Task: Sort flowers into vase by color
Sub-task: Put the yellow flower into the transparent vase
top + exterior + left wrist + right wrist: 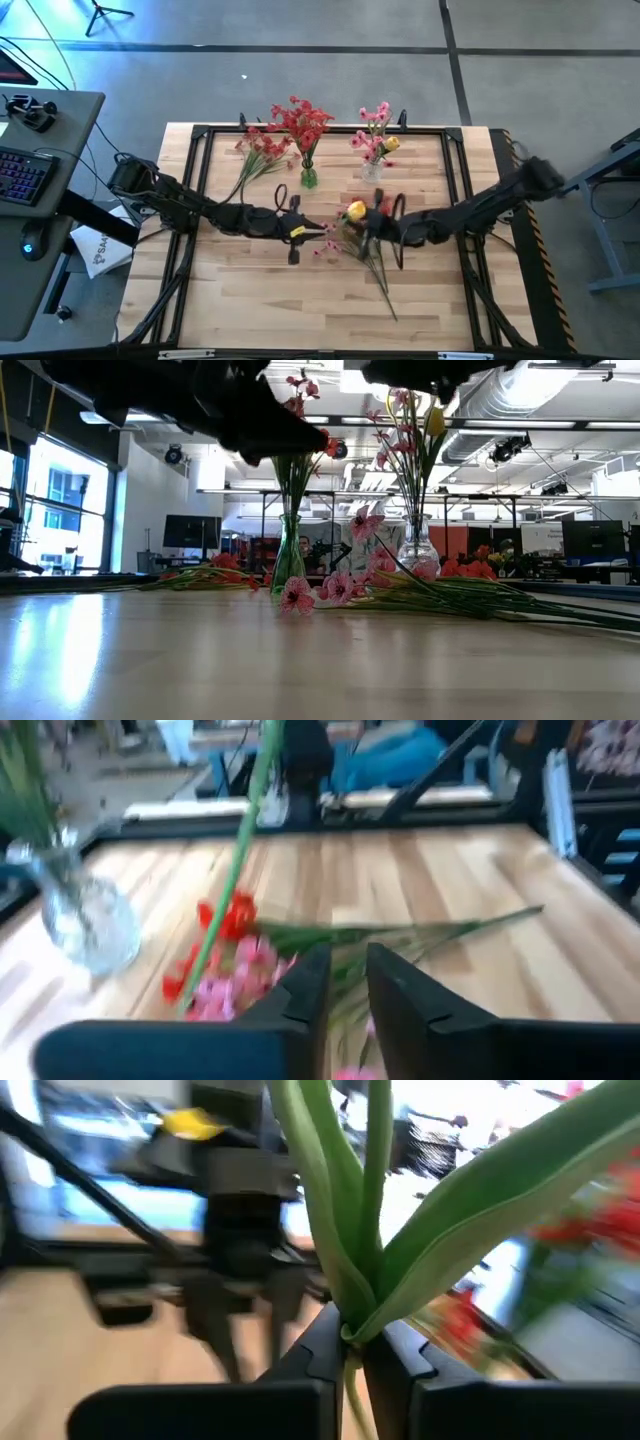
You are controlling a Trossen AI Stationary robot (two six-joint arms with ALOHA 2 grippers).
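Observation:
A green vase (308, 178) with red flowers and a clear vase (372, 170) with pink and yellow flowers stand at the table's far middle. A heap of pink and red flowers (362, 252) lies mid-table, and red sprays (258, 150) lie at the far left. My right gripper (368, 225) is above the heap, shut on a green stem with long leaves (345, 1200); a yellow bloom (355, 210) shows beside it. My left gripper (300, 235) hovers left of the heap, its fingers (300, 995) slightly apart with nothing between them. A slanting green stem (235, 860) passes beside them. My right gripper pinches the green stem between its two fingers just where the long leaves branch off (350, 1328). The fingers reach in roughly level from the table's right and lie across the stem. The stem stands upright, leaves rising above the fingers and a short length (350, 1380) hanging below.
A black frame (200, 135) runs around the wooden tabletop (250, 300). The near half of the table holds only long stems (385, 295) trailing from the heap. A desk with a keyboard (20, 175) stands beyond the left edge.

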